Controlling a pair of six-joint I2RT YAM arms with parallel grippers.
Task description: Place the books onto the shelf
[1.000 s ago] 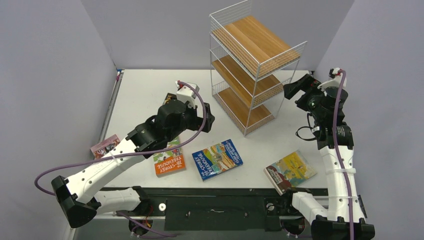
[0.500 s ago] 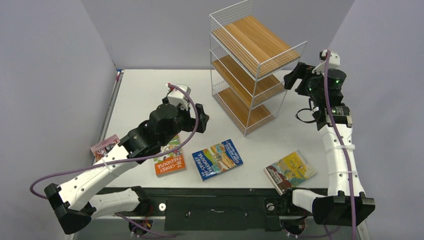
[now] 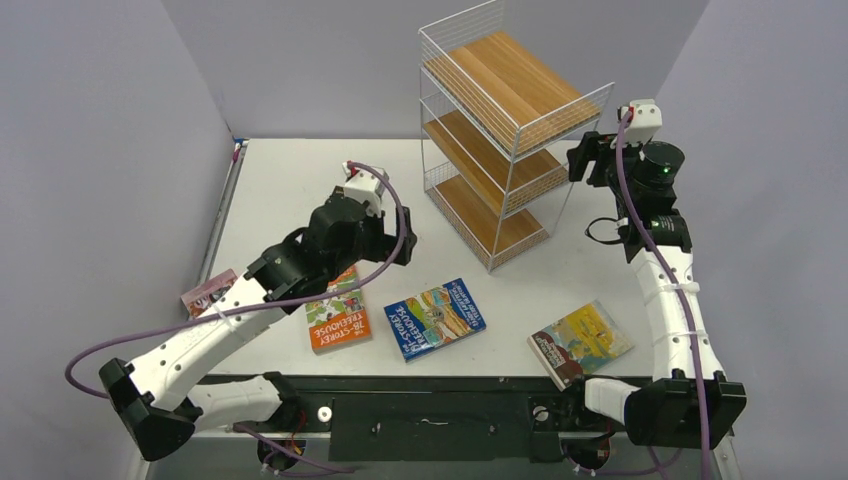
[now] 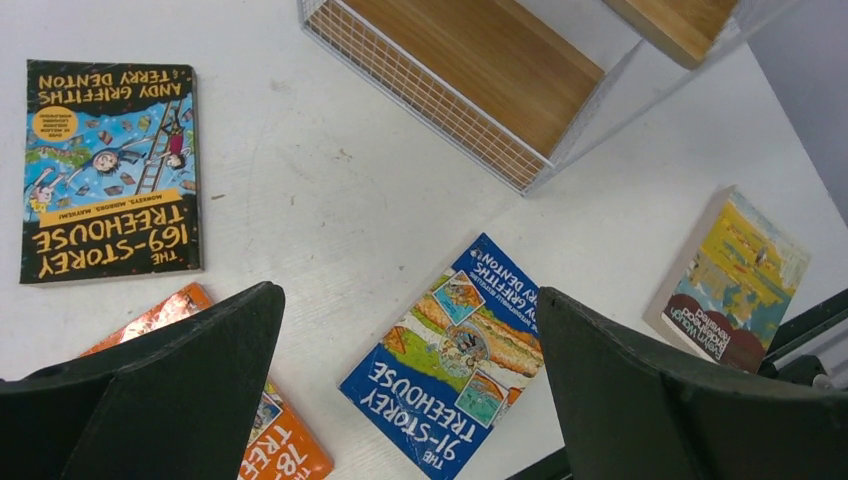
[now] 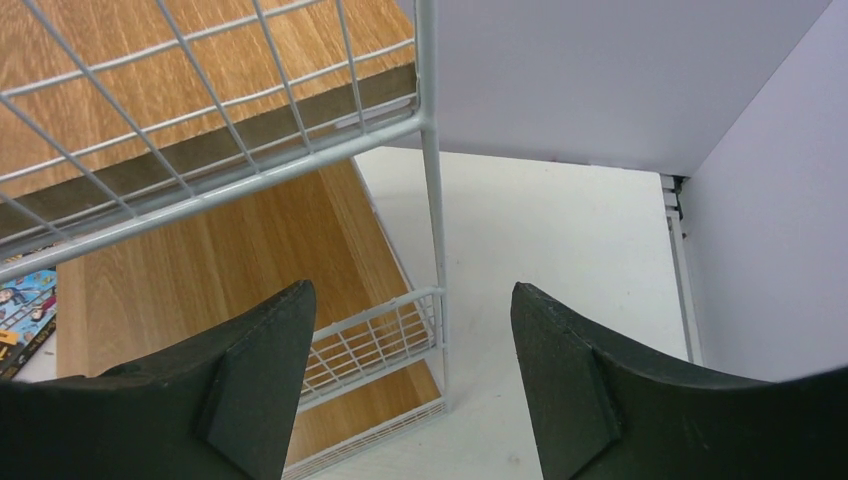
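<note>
The shelf (image 3: pixel 505 130) of white wire and wooden boards stands at the back of the table. Flat on the table lie an orange book (image 3: pixel 337 322), a blue book (image 3: pixel 435 318), a yellow-brown book (image 3: pixel 580 343) and a pink book (image 3: pixel 208 292). The left wrist view also shows a dark black-and-blue book (image 4: pixel 110 170). My left gripper (image 4: pixel 405 295) hangs open and empty above the blue book (image 4: pixel 455 355). My right gripper (image 5: pixel 412 288) is open and empty at the shelf's right corner post (image 5: pixel 432 200), level with the middle board.
Grey walls close in the table on the left, back and right. The left arm (image 3: pixel 250 300) stretches over the orange and dark books. The right arm (image 3: pixel 670 290) rises along the table's right edge, past the yellow-brown book.
My right arm has turned its gripper in toward the shelf's right corner. The left wrist has shifted slightly to the left. No book has moved.
</note>
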